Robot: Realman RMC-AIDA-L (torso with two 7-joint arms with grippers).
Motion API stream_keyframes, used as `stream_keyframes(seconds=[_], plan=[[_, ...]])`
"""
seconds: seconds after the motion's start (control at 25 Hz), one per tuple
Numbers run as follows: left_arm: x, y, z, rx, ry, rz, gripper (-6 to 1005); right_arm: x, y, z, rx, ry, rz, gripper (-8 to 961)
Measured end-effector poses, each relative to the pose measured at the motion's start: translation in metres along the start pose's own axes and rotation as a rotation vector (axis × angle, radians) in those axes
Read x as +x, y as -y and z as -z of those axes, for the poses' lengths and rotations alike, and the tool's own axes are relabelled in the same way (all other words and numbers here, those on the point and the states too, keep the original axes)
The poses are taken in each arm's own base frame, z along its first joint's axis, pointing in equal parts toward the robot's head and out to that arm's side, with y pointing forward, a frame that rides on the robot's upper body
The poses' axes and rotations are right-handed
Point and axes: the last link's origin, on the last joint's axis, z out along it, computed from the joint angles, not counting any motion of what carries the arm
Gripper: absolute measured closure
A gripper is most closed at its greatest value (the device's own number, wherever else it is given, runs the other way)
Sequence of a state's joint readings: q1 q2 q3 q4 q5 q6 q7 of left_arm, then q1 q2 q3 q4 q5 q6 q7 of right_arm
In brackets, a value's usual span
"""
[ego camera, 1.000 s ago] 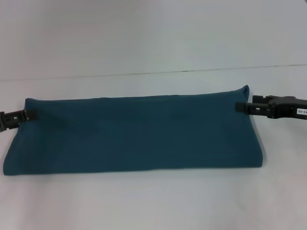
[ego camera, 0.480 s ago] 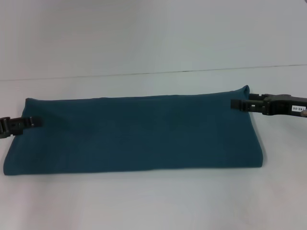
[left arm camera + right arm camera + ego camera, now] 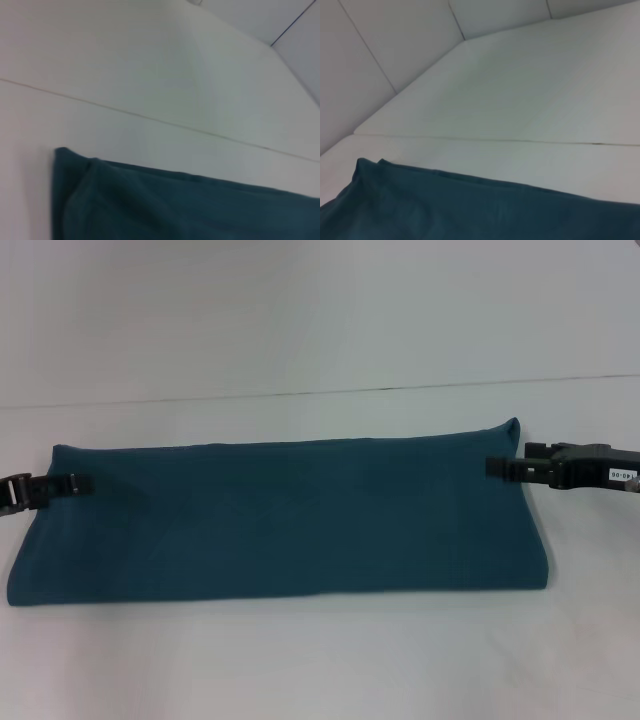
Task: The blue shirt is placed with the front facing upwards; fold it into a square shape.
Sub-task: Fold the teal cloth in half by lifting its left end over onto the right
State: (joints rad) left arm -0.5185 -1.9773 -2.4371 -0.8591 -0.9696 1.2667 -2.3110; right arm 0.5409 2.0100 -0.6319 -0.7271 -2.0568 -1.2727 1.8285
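moved: left end effector (image 3: 72,483) up and inward since half a second ago; right end effector (image 3: 492,468) back out slightly
worktop (image 3: 320,660): white, carries all
shirt (image 3: 280,515): long folded band, centre, plain side up
end effectors: at band's two ends, open or closed: cannot tell
next: grip both layers, fold ends evenly inward

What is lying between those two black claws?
Only the blue shirt, folded into a long band, spans from the left gripper to the right gripper; the head view shows it.
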Motion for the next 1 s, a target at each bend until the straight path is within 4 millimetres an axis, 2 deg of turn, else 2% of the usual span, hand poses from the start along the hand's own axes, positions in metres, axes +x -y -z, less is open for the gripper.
stream_keyframes(seconds=[0.48,0.56,1.0], plan=[[0.002,0.009,-0.009,0.129,0.031,-0.028,137,-0.005,-0.003,-0.006,-0.002,0.005,0.025,8],[-0.001,0.014,-0.010,0.162,0.030,-0.015,137,-0.005,-0.004,-0.008,-0.003,0.006,0.029,8],[-0.009,0.020,-0.015,0.202,0.045,0.031,137,-0.002,-0.005,-0.009,-0.001,0.006,0.031,8]])
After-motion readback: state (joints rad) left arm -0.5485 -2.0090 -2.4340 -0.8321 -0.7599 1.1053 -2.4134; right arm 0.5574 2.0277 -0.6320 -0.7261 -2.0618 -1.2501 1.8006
